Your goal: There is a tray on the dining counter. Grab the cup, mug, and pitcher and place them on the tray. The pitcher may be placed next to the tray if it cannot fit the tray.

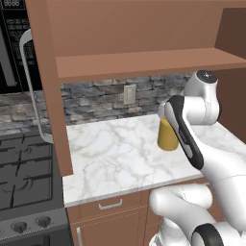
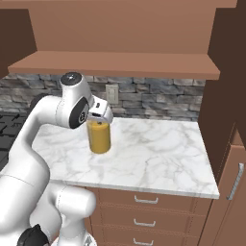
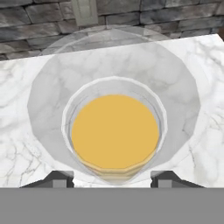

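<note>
The pitcher [image 2: 100, 138], a clear glass cylinder of orange juice, is held in the air above a marble kitchen counter [image 2: 158, 153] near the stone back wall. My gripper [image 2: 99, 121] comes down on its top from above. In the hand view I look straight into the pitcher [image 3: 114, 131], and my gripper [image 3: 111, 179] has one dark fingertip on each side of the glass, closed against it. In the left base view my forearm covers the upper right of the pitcher [image 1: 166, 138]. The tray, dining counter, cup and mug are out of view.
A wooden shelf [image 2: 115, 65] hangs low over the counter, just above my hand. A cabinet side panel [image 1: 53, 96] and a stove [image 1: 26, 173] stand to the left. A tall cabinet [image 2: 226, 120] closes the right end. A wall outlet [image 2: 112, 93] sits behind the pitcher.
</note>
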You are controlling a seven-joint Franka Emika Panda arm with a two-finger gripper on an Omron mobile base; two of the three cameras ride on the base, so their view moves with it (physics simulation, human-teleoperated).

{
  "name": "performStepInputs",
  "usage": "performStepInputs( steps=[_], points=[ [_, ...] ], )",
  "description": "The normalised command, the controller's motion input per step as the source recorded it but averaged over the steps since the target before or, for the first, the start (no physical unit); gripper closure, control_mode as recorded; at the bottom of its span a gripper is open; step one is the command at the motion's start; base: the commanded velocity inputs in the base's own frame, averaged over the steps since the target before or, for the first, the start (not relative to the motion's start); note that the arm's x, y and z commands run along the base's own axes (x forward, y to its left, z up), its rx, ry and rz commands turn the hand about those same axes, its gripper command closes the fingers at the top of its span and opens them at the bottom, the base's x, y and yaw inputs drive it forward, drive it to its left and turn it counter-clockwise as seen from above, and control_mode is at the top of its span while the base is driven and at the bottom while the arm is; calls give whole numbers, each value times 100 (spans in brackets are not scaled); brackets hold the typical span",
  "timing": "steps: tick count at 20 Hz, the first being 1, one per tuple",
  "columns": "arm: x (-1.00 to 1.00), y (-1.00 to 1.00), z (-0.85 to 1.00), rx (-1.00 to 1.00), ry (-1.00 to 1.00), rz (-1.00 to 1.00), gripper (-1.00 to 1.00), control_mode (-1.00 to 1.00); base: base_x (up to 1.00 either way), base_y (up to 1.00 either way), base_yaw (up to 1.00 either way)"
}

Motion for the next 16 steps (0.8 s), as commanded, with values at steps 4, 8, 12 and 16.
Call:
performStepInputs(
  steps=[4,8,12,16],
  points=[
    [-1,0,0,0,0,2,100,-100,0,0,0],
    [0,0,0,0,0,0,100,100,-61,-2,8],
    [0,0,0,0,0,0,100,100,-100,-1,15],
    [0,0,0,0,0,0,100,100,-100,0,29]
  ],
)
